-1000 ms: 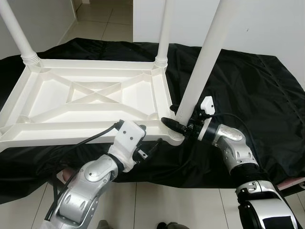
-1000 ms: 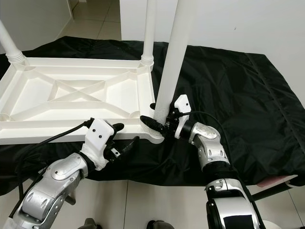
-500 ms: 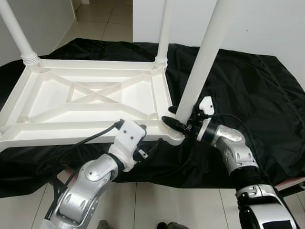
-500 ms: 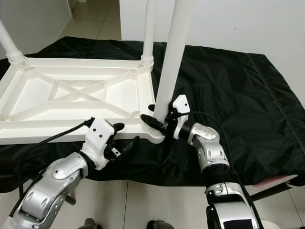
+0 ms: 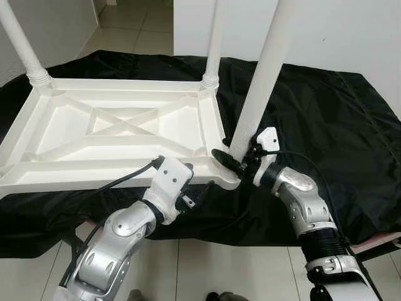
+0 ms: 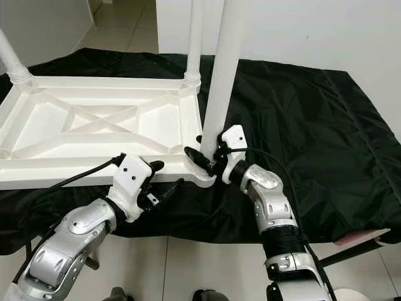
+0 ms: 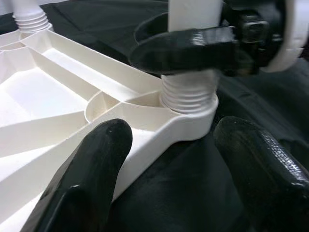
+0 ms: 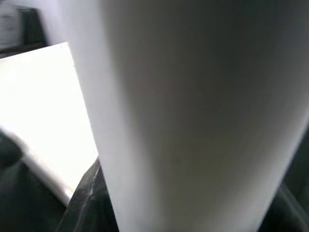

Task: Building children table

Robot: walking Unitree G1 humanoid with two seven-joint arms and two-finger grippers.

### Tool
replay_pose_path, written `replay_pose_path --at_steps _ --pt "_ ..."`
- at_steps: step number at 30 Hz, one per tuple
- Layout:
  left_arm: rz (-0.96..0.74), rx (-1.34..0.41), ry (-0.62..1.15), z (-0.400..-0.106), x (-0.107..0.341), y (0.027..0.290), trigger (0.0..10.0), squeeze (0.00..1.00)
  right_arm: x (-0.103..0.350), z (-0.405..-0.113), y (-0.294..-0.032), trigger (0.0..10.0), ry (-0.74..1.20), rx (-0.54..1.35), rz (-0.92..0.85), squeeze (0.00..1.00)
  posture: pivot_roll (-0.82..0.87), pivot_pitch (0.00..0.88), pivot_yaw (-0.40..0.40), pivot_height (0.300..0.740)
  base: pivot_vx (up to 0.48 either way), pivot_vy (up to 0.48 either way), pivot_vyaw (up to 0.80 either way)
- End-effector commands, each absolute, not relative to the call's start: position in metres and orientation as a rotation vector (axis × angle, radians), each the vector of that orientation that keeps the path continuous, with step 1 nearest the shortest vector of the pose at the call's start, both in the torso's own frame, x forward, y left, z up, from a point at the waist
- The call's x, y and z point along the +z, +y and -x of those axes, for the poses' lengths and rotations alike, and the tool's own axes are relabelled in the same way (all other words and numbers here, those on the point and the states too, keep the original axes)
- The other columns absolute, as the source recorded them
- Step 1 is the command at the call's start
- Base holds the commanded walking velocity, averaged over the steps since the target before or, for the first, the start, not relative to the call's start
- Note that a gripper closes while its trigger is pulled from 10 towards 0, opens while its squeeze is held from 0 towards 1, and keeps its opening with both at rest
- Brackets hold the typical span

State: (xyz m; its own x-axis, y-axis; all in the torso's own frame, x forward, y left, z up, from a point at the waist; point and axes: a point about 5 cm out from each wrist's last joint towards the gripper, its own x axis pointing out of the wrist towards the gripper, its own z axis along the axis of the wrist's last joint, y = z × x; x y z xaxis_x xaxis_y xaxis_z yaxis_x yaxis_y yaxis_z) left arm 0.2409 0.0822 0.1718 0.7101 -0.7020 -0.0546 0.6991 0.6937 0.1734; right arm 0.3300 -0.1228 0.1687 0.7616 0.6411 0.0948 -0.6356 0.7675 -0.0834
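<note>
Clamping the near-corner table leg (image 5: 260,94) just above its threaded socket, the right gripper (image 5: 233,157) seats it in the upturned tabletop (image 5: 119,135). Beyond it, two legs already stand; the fourth corner looks unfilled. The left gripper (image 7: 164,159), spread wide, straddles the rim beneath that socket. Black cloth (image 5: 332,119) leaves free room outward.

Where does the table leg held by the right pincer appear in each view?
Left eye: table leg, right of centre, leaning.
Right eye: centre.
Left wrist: upper middle, threaded base in the corner socket.
Right wrist: close, blurred white column.
Shared landmark: right pincer around its base.
</note>
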Motion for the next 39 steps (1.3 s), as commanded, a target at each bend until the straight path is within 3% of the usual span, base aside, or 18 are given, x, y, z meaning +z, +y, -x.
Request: replay_pose_path --at_steps 1,7,11,23,24,26,27,35,36,39 --pt "-0.196 -0.778 -0.004 -0.241 0.169 0.082 10.0 0.0 0.165 -0.329 -0.123 10.0 -0.094 0.587 0.054 0.0 -0.01 0.115 -0.051 0.74 0.0 0.0 0.0" --pt "-0.19 -0.774 -0.007 -0.241 0.17 0.084 10.0 0.0 0.165 -0.322 -0.11 10.0 -0.091 0.502 0.019 0.0 -0.01 0.117 -0.05 0.74 0.0 0.0 0.0" --pt "-0.172 -0.789 -0.011 -0.242 0.173 0.081 10.0 0.0 0.152 -0.308 -0.088 10.0 -0.055 0.131 -0.039 0.0 -0.01 0.119 -0.04 0.74 0.0 0.0 0.0" --pt "-0.18 -0.787 -0.014 -0.243 0.174 0.083 10.0 0.0 0.157 -0.303 -0.078 10.0 -0.055 0.162 -0.037 0.0 -0.01 0.12 -0.037 0.74 0.0 0.0 0.0" --pt "-0.18 -0.782 -0.015 -0.242 0.175 0.083 10.0 0.0 0.161 -0.302 -0.078 10.0 -0.081 0.151 -0.056 0.47 0.0 0.12 -0.037 0.74 0.0 0.0 0.0" --pt "-0.18 -0.782 -0.015 -0.242 0.175 0.083 10.0 0.0 0.161 -0.302 -0.078 10.0 -0.081 0.151 -0.056 0.47 0.0 0.12 -0.037 0.74 0.0 0.0 0.0" --pt "-0.182 -0.78 -0.016 -0.242 0.175 0.084 10.0 0.0 0.162 -0.301 -0.078 10.0 -0.097 0.158 -0.072 1.0 0.0 0.119 -0.037 0.74 0.0 0.0 0.0" --pt "-0.199 -0.758 -0.02 -0.243 0.173 0.086 10.0 0.0 0.169 -0.302 -0.089 10.0 -0.161 0.236 -0.057 1.0 0.0 0.116 -0.042 0.74 0.0 0.0 0.0" --pt "-0.209 -0.752 -0.021 -0.243 0.172 0.086 10.0 0.0 0.169 -0.304 -0.093 10.0 -0.162 0.287 -0.044 0.0 0.0 0.115 -0.041 0.74 0.0 0.0 0.0" --pt "-0.214 -0.749 -0.021 -0.243 0.172 0.087 10.0 0.0 0.169 -0.304 -0.095 10.0 -0.161 0.315 -0.036 0.0 0.0 0.115 -0.041 0.74 0.0 0.0 0.0"
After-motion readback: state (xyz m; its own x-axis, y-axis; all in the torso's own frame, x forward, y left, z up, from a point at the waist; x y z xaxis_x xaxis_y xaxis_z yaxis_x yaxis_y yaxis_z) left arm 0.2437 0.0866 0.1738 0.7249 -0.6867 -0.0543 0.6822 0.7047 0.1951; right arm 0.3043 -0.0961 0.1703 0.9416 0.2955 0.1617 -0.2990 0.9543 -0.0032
